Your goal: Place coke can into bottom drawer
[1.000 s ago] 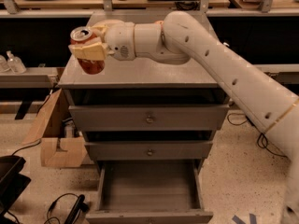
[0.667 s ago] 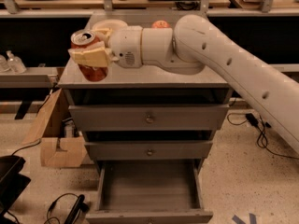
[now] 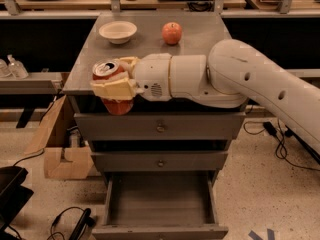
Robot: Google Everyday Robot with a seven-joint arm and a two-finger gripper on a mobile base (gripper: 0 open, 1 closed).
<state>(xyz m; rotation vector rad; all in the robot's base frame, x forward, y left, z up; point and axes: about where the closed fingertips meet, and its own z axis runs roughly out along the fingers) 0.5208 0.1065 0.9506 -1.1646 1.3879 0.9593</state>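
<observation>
The gripper (image 3: pixel 114 87) has its fingers closed around the coke can (image 3: pixel 117 105), which is in the air by the front left corner of the tabletop (image 3: pixel 200 41). The bottom drawer (image 3: pixel 159 204) is pulled out below. A bowl (image 3: pixel 117 32) and an apple (image 3: pixel 171 33) are near the rear edge.

My gripper (image 3: pixel 116 79), left of centre frame: blocky pale-yellow fingers (image 3: pixel 114 88) | my wrist (image 3: pixel 155 79): rounded white housing, small patch of dotted holes | my arm (image 3: pixel 260 84), centre to right edge: glossy white shell, ring seams between segments, two dark round recesses
</observation>
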